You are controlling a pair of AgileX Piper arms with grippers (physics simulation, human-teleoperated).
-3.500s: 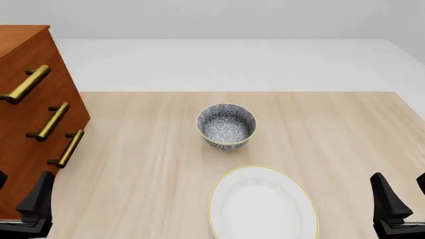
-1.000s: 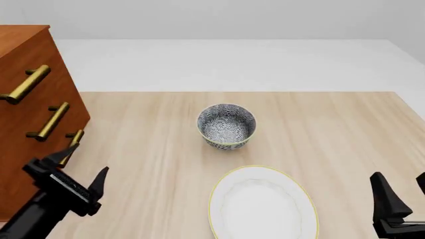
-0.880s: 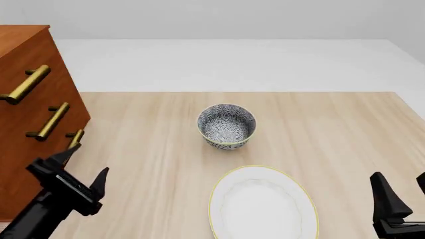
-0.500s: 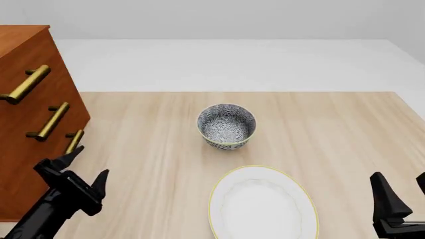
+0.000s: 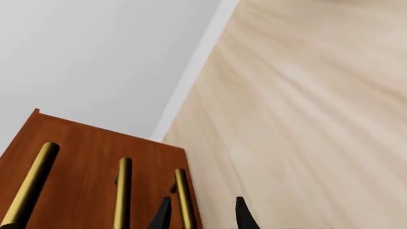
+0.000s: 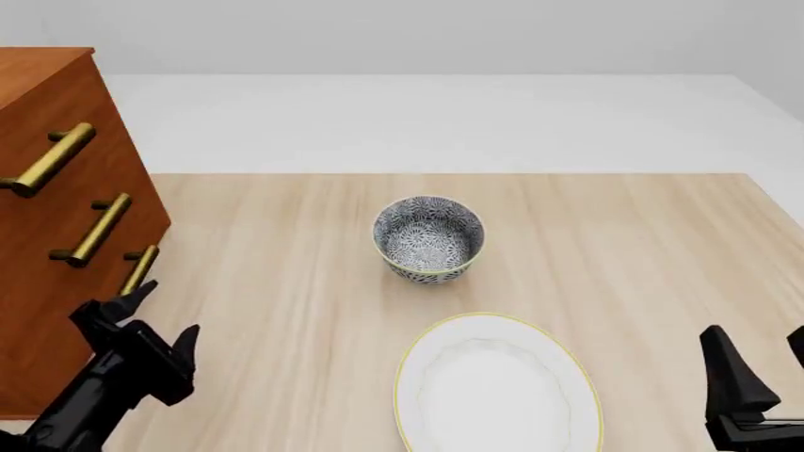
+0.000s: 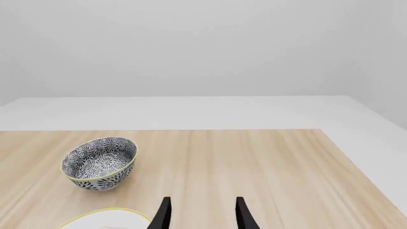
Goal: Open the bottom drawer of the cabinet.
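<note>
- Left gripper (image 6: 141,316), jaws spread, sits right at the bottom drawer's handle (image 6: 138,270); it could easily clip the bar and slide off.
- Bottom drawer (image 5: 162,183) is lowest in the cabinet (image 6: 44,141), shut.
- Right gripper (image 7: 202,212), jaws spread too, idles far from the cabinet.

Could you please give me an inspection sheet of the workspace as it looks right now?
Surface: light wooden table, white floor beyond.
Job's things: cabinet at the table's left; bottom drawer looks shut, its brass handle not gripped.
Clutter: patterned bowl mid-table; white plate nearer the arms.
Grippers: left gripper jaws open, close to the bottom handle; right gripper jaws open, holding nothing.
Cables: nothing seen.
Surroundings: plain grey wall.
</note>
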